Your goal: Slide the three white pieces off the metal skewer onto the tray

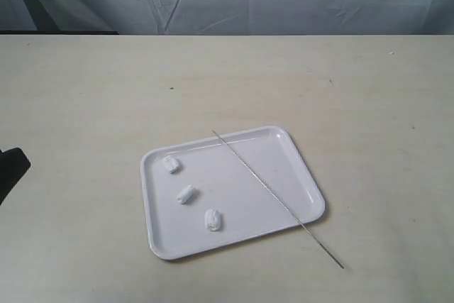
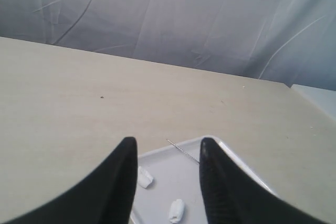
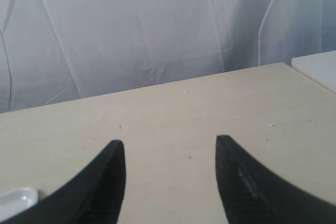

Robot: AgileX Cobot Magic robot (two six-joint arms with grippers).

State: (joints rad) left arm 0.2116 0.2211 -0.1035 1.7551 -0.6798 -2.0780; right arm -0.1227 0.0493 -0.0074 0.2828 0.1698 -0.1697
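Pieces (image 1: 186, 194) lie loose on the tray (image 1: 234, 219), off the metal skewer (image 1: 278, 199); left gripper (image 2: 168, 140) and right gripper (image 3: 169, 140) part open, empty.

tray (image 1: 248, 226) on table (image 1: 85, 104) | three pieces (image 1: 186, 194) in tray's left half | skewer (image 1: 277, 198) diagonal across tray's right, end overhanging table

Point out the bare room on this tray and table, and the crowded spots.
Free: the tray strip between the three white pieces and the metal skewer, the tray's right corner beyond the skewer, and the table behind the tray. Crowded: the tray's left side, holding the pieces.
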